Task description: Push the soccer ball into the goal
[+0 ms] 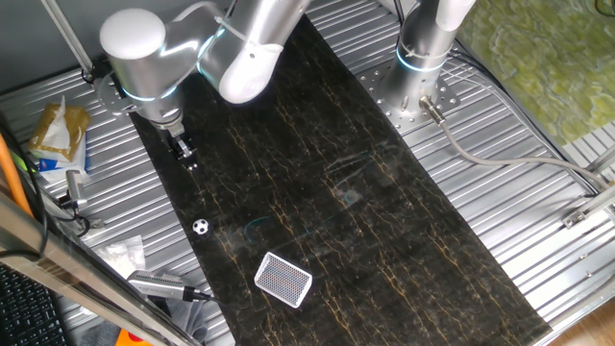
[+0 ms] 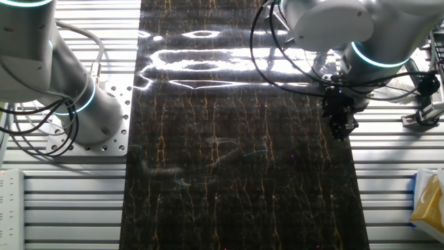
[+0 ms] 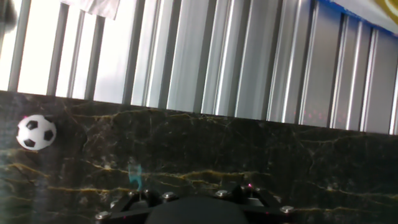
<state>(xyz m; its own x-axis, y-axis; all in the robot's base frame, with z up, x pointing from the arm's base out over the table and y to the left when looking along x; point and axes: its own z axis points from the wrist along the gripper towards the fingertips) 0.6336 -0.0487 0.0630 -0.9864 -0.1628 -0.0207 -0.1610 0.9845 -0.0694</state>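
Here we see soccer ball (image 1: 201, 228) between pincer (image 1: 188, 158) and goal (image 1: 283, 280) on tabletop (image 1: 384, 240); pincer width indeterminable.

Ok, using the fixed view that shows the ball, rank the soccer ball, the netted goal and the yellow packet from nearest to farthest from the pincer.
1. Small black-and-white soccer ball, just below the pincer on the dark mat.
2. Yellow packet, off the mat, toward the image's left edge.
3. White-framed netted goal, beyond the ball, lower on the mat.
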